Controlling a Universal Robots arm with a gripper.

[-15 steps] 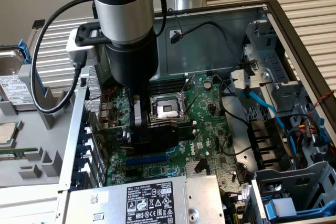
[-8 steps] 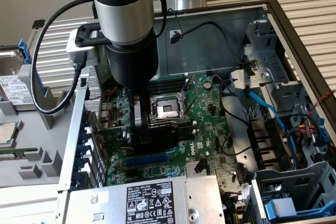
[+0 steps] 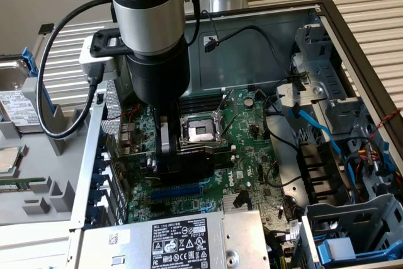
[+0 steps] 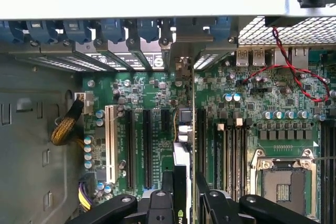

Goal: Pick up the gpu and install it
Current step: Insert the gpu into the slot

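Tool (image 4: 184,190) clamps gpu (image 4: 181,156), edge-on, lower edge hidden.

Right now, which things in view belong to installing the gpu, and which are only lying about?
Job: gpu, held in the gripper; motherboard with black slots.
Lying about: hard drive, power supply, blue cable, processor socket.

Green motherboard (image 3: 247,131), CPU socket (image 3: 200,131), blue SATA cable (image 3: 321,131)

Support: slatted bench (image 3: 371,17) | on it: open computer case (image 3: 239,61) | inside: motherboard (image 3: 252,130)
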